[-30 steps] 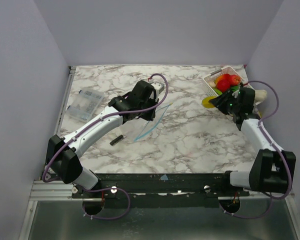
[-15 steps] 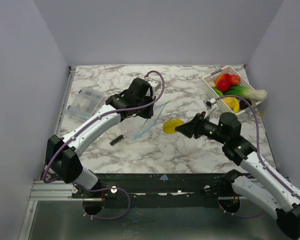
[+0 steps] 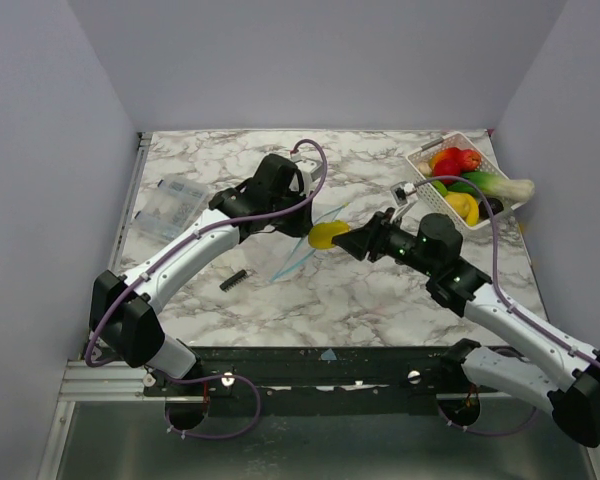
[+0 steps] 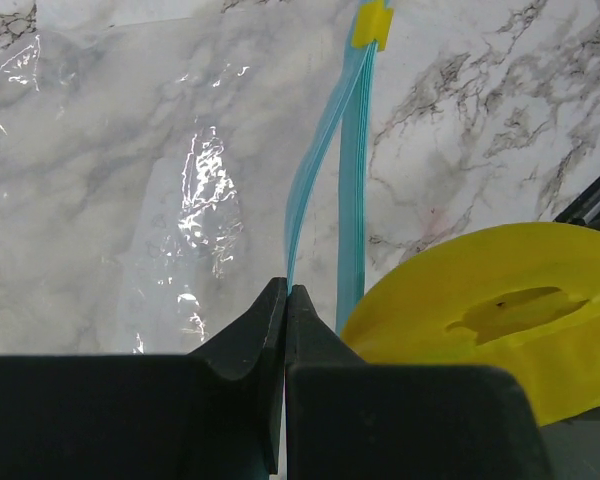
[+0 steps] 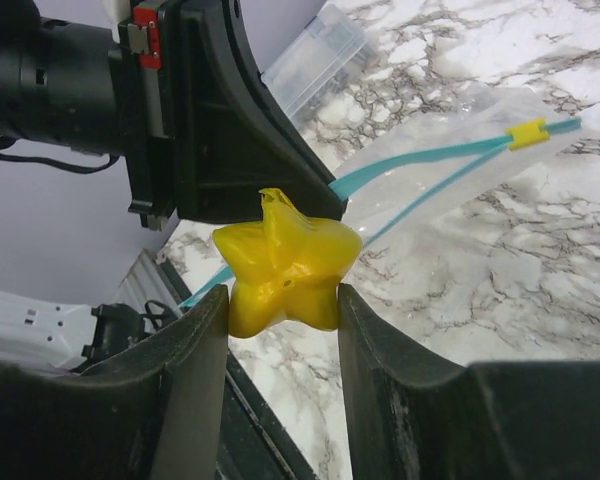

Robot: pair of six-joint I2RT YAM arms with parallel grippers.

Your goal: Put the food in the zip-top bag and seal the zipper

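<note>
My left gripper (image 3: pixel 298 222) is shut on the upper lip of the clear zip-top bag (image 3: pixel 298 250) and holds its mouth up off the table. In the left wrist view the teal zipper (image 4: pixel 352 200) runs away from my shut left gripper (image 4: pixel 285 292), with a small yellow slider (image 4: pixel 371 25) at its far end. My right gripper (image 3: pixel 340 238) is shut on a yellow star-shaped toy fruit (image 3: pixel 324 235) and holds it right at the bag's mouth, beside the left gripper. It also shows in the right wrist view (image 5: pixel 283 262) and the left wrist view (image 4: pixel 500 310).
A white basket (image 3: pixel 420 165) at the back right holds red, yellow, orange and green toy food (image 3: pixel 458 160). A clear plastic box lies at the left. A small black bar (image 3: pixel 233 280) lies on the marble in front of the bag.
My right arm has swung left from the basket across the table, carrying the yellow fruit to the bag's mouth. The left gripper has kept holding the bag's lip, almost still.
</note>
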